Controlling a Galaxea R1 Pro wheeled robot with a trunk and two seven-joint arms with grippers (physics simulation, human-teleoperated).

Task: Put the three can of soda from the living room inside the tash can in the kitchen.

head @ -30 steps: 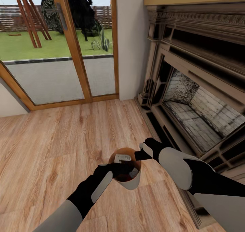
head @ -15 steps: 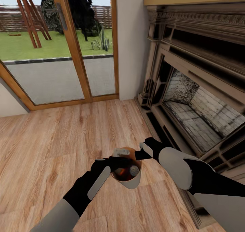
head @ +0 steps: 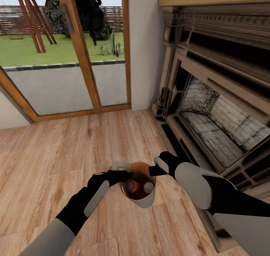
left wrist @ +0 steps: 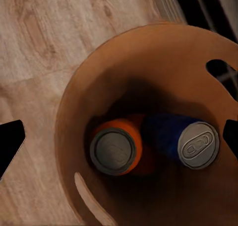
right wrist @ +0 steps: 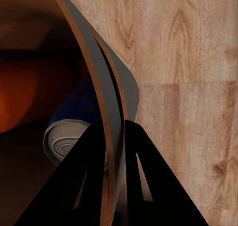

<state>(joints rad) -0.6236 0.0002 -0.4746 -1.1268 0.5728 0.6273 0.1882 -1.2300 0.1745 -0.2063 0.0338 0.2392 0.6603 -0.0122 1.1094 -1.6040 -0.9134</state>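
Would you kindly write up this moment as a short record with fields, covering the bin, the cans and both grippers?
Setting: wood floor beside the fireplace and glass doors
Bin: trash can held off the floor
Contents seen: orange can and blue can, side by side, silver tops up
Third can: partly visible, in shadow beneath the other two
Left gripper: open, empty, at the bin's rim on the side away from the fireplace
Right gripper: shut on the trash can's wall, one finger inside and one outside

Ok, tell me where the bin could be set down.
Bare wood floor lies between the glass doors and the tan-lined grey bin. It is crowded beside the dark fireplace, where the right gripper clamps the bin's rim.
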